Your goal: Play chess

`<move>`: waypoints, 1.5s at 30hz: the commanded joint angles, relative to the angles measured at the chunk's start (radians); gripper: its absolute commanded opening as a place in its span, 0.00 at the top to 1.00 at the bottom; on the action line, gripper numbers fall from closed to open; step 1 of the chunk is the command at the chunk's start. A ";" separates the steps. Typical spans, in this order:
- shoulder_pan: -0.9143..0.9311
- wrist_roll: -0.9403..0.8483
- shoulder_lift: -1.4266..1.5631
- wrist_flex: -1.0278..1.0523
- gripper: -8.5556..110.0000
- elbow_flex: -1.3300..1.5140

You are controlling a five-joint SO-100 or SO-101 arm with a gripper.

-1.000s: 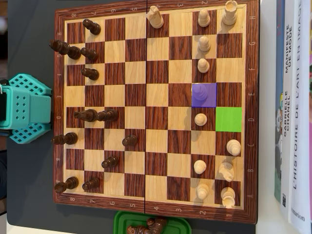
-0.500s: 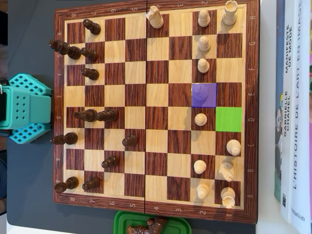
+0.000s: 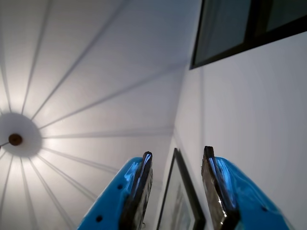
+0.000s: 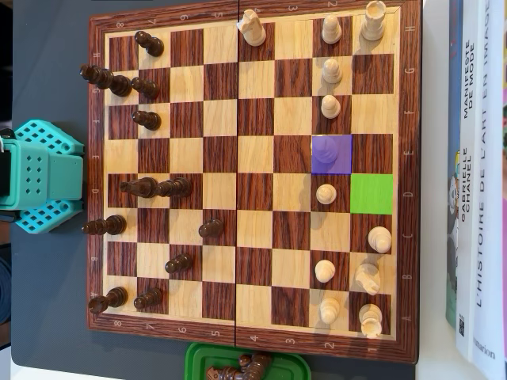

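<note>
Row of books (image 4: 475, 182) at three o'clock in the overhead view (spines reading sideways, one "L'histoire de l'art en images"), dark grey mat (image 4: 47, 79) at nine o'clock, ceiling lamp (image 3: 15, 139) at nine o'clock in the wrist view, dark window frame (image 3: 249, 28) at one o'clock, framed picture (image 3: 180, 201) at six o'clock

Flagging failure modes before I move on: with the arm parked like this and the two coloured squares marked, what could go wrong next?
1. In the wrist view the tool points at the ceiling with its jaws apart, so that camera sees no board for now.
2. The purple square and green square sit among pale pawns; a descent could knock one over.
3. Reaching across from the teal base passes over the dark pieces, which the arm might clip.
</note>
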 commanded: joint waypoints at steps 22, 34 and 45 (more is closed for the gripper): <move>0.074 -0.008 -0.006 1.000 0.80 -0.399; 0.066 -0.006 0.000 1.901 0.80 -0.548; -0.063 -0.006 -0.009 2.517 0.79 -0.554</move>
